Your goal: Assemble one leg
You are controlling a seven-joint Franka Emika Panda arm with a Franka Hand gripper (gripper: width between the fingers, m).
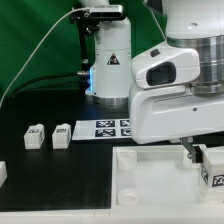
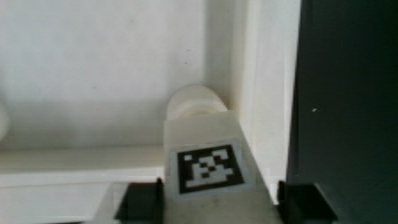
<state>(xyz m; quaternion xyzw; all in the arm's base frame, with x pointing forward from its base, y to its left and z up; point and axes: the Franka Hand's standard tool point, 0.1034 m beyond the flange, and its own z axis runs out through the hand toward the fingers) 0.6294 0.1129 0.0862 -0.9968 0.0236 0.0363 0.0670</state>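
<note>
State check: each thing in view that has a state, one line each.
hand: fingers on either side of the leg, clamped.
leg: between the fingers, at the panel's edge.
spare legs: loose on the table, apart, untouched.
panel: flat on the table.
marker board: flat on the table.

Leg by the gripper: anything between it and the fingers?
Nothing visible. In the wrist view the leg stands right between the fingers of the gripper, with no other part in between. They press on it.
</note>
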